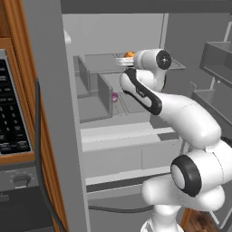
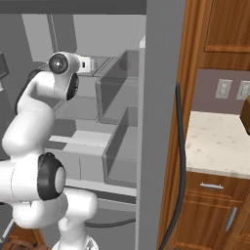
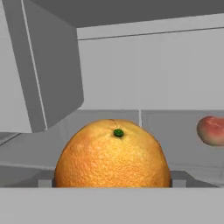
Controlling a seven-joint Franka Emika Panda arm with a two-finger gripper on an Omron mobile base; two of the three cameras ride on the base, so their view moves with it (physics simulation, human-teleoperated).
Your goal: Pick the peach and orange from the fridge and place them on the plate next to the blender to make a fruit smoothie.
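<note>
Grey fridge (image 1: 136,31) shelving surrounds the hand (image 1: 123,62), whose opening I cannot tell, the orange (image 3: 112,154) already between its fingers, peach (image 3: 211,130) beyond; probably carry the orange out of the fridge next.

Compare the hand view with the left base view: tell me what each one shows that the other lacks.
Hand view: the peach, at the picture's right past the orange, and the orange's green stem spot. Left base view: a small pink-purple item on a lower shelf, and a keypad left of the fridge. Both: the orange and the fridge's grey interior.
</note>
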